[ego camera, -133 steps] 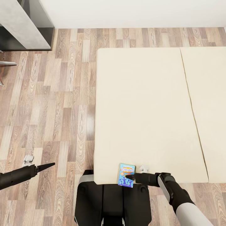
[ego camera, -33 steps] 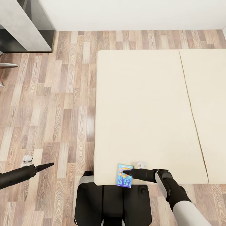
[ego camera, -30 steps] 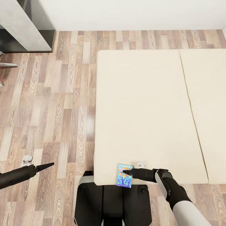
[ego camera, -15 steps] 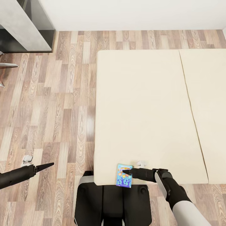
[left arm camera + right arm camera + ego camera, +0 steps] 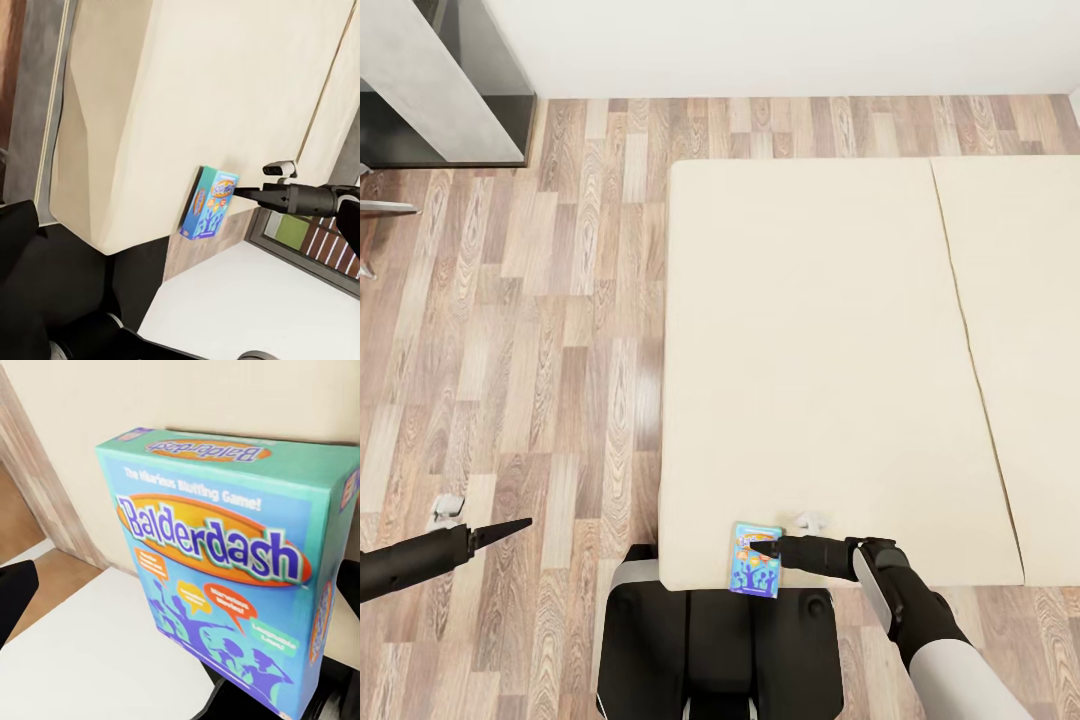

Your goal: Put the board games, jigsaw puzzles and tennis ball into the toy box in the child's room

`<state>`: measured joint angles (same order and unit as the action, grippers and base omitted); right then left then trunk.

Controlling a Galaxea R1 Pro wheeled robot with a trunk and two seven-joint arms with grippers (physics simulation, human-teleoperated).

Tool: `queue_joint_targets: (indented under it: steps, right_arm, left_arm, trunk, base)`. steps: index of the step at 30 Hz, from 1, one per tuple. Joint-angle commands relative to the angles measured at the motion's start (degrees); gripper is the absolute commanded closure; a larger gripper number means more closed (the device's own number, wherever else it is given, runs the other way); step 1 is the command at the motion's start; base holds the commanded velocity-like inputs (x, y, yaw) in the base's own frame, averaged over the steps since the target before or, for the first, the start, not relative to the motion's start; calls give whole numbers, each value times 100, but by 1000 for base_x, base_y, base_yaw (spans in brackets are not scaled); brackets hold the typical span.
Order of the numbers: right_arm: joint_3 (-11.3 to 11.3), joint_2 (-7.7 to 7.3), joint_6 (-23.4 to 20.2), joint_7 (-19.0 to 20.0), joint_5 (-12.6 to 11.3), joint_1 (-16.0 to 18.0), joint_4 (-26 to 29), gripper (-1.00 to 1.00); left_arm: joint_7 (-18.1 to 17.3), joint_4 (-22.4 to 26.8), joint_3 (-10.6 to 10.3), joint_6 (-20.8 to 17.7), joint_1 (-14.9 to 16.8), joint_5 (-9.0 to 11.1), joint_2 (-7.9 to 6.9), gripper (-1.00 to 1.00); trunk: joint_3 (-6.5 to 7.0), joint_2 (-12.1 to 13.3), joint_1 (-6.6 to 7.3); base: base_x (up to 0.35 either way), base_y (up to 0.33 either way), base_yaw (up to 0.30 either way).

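Right end effector (image 5: 770, 547) touches the blue game (image 5: 757, 559) at the bed (image 5: 810, 350) edge — grip unclear; left end effector (image 5: 520, 524) (over floor) wide open.

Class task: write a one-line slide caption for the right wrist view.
Blue Balderdash board game seen close up, lying on the beige bed.

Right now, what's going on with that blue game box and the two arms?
Right gripper at the Balderdash box, bed near edge; jaws' state unclear. Left gripper out over the floor, empty. Nothing in the way.
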<state>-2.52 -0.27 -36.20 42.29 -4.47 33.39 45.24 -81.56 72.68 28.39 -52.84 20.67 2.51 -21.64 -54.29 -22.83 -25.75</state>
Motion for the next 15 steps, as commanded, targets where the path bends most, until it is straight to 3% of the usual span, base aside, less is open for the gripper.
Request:
queue_joint_targets:
  steps: [1, 15]
  right_arm:
    - [-8, 0, -48, -2, -46, 1, 2, -100]
    - [-4, -6, -48, -1, -46, 1, 2, -100]
  left_arm:
    - [-18, 1, 1, -60, 1, 4, 0, -100]
    - [-18, 1, 0, -60, 2, 4, 1, -100]
  trunk:
    - [-5, -9, -3]
    - [-5, -9, -3]
  base:
    - [0, 0, 0]
    - [0, 0, 0]
